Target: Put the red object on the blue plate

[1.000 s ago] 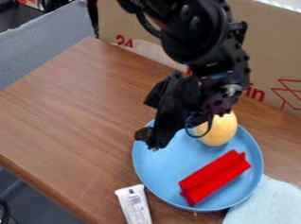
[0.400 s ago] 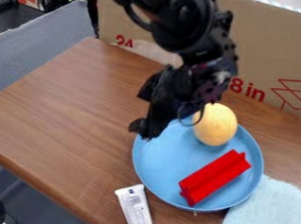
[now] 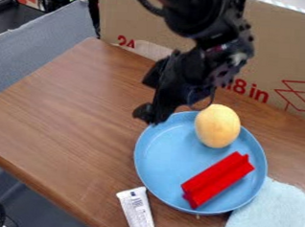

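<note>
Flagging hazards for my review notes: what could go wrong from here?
The open claw hangs by the rim of the blue plate; coming down there, it might tip or shove it.
The yellow fruit shares the plate and, being rounded, could roll if bumped.
The red bar already lies on the plate, so another grasp might needlessly displace it.

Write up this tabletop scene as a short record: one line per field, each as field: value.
red bar: lying on the blue plate, beside the fruit
blue plate: on the wooden table
yellow-orange fruit: on the upper part of the plate
white tube: on the table, left of the plate in view
pale cloth: lower right, beside the plate
pincer: open, near the plate's upper edge, holding nothing
</note>
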Robot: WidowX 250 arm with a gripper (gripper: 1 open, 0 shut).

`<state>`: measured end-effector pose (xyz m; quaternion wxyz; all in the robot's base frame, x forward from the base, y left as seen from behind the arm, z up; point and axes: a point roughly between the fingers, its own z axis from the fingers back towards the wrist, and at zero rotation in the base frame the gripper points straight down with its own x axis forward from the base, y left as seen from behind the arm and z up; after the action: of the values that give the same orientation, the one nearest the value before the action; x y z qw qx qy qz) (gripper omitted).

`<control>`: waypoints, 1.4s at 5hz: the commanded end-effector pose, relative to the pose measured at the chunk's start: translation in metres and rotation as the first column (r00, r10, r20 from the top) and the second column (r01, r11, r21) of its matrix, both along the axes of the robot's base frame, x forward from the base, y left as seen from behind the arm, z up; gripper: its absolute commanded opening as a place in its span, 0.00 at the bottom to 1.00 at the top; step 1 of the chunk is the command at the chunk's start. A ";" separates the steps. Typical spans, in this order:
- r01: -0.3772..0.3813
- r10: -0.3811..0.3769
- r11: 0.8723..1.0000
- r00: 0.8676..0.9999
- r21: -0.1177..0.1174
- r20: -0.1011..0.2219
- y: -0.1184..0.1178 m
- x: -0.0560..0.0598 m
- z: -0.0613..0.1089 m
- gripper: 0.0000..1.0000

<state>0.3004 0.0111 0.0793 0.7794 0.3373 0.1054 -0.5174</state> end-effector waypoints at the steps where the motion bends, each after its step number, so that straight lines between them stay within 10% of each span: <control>1: -0.001 0.000 0.999 0.999 0.036 0.032 0.016 -0.012 0.009 1.00; 2: -0.004 0.002 0.998 1.000 0.060 0.028 0.027 -0.017 0.007 0.00; 3: -0.022 0.020 0.998 0.999 0.059 0.035 0.030 -0.016 0.003 0.00; 4: -0.021 0.018 0.997 0.999 0.070 0.034 0.025 -0.019 0.008 1.00; 7: -0.048 0.046 0.997 0.998 0.058 0.030 0.029 -0.014 0.005 1.00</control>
<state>0.2792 0.0396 0.0721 0.7776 0.3561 0.1395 -0.4991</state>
